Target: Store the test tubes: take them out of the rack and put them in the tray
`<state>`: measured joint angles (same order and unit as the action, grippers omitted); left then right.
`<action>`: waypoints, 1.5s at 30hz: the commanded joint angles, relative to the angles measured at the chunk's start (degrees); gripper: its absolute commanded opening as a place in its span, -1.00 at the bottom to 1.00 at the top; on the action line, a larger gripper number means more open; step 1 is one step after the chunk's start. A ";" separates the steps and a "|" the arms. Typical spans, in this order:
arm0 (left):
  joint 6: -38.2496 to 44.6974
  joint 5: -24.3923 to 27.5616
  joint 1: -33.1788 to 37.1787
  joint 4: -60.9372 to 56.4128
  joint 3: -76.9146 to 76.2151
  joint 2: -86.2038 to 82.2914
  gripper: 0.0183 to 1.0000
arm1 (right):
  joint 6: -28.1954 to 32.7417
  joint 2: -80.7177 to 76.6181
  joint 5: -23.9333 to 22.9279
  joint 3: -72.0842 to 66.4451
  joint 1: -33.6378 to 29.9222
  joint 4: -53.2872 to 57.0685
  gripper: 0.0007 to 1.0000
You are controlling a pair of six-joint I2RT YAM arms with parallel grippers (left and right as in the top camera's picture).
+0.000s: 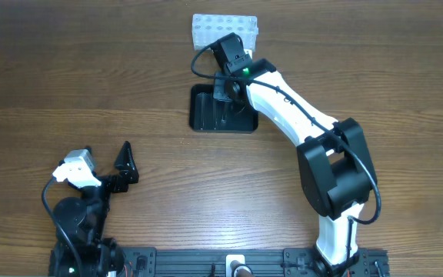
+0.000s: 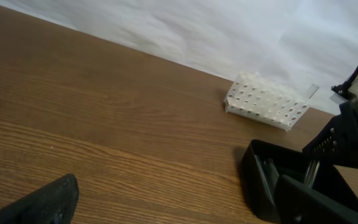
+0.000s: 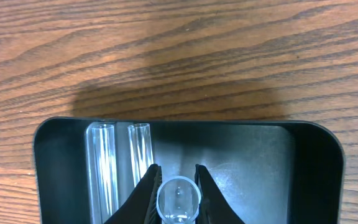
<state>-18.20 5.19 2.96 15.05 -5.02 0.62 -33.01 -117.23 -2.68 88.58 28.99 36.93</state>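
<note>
Currently one test tube [image 3: 179,200] sits between the fingers of the right gripper [image 3: 177,175]. The jaws pinch it from both sides. It appears end-on in the right wrist view, with its round open mouth toward the camera. Whether its far end touches anything cannot be told.

- Held tube: over the black tray [image 3: 55,143], roughly mid-width, just beside the two tubes lying there.
- Tubes in the tray: first clear tube [image 3: 102,171] lies flat along the tray's side wall. Second clear tube [image 3: 140,155] lies parallel and just beside it. The other half of the tray floor is bare.
- Tray: a shallow black rectangle with rounded corners, resting on the wooden table [image 1: 68,77] near the middle of the top view.
- White rack [image 1: 224,31]: stands just beyond the tray on the side away from the arm bases, near it but not touching. The left wrist view shows its rows of holes. Whether any tubes stand in it cannot be told.
- Right arm: reaches from its base at lower right diagonally across to the tray, with the wrist above the tray's far end.
- Left gripper [image 1: 126,164]: low over bare table close to its own base, well apart from tray and rack. Whether it is spread or pressed together cannot be told.
</note>
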 commanded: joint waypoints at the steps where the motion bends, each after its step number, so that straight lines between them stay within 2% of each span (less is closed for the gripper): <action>1: -0.07 0.57 -0.26 0.15 0.31 -0.39 1.00 | -0.39 -1.97 0.26 -0.46 0.35 -0.28 -0.76; 9: -0.07 0.57 -0.26 0.15 0.31 -0.39 1.00 | -0.39 -4.20 0.24 -0.46 0.35 -0.39 -0.71; 16: -0.07 0.57 -0.26 0.15 0.31 -0.39 1.00 | -0.31 -4.50 0.26 0.04 0.35 -0.76 -0.42; 19: -0.07 0.57 -0.26 0.15 0.31 -0.39 1.00 | 0.57 -3.74 0.28 1.07 0.63 -0.76 -0.39; 25: -0.07 0.57 -0.26 0.15 0.31 -0.39 1.00 | 6.56 3.82 -0.52 1.49 1.22 -1.86 -0.13; 28: -0.07 0.57 -0.26 0.15 0.31 -0.39 1.00 | 8.11 9.49 -4.11 1.49 1.05 -1.86 0.04; 32: -0.07 0.57 -0.26 0.15 0.31 -0.39 1.00 | 9.79 15.69 -12.87 1.49 -0.48 -4.02 0.28; 34: -0.07 0.57 -0.26 0.15 0.31 -0.39 1.00 | 12.63 16.09 -16.17 1.49 -1.90 -7.15 0.45; 37: -0.07 0.57 -0.26 0.15 0.31 -0.39 1.00 | 17.20 14.16 -16.90 1.40 -3.74 -12.57 0.61; 42: -0.07 0.57 -0.26 0.15 0.31 -0.39 1.00 | 22.14 7.56 -16.92 1.40 -6.01 -21.84 0.62; 45: -0.07 0.57 -0.26 0.15 0.31 -0.39 1.00 | 22.86 3.52 -16.90 1.40 -7.10 -26.38 0.62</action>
<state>-18.20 5.19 2.96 15.05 -5.02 0.62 -13.50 -109.16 -18.31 90.26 22.72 12.91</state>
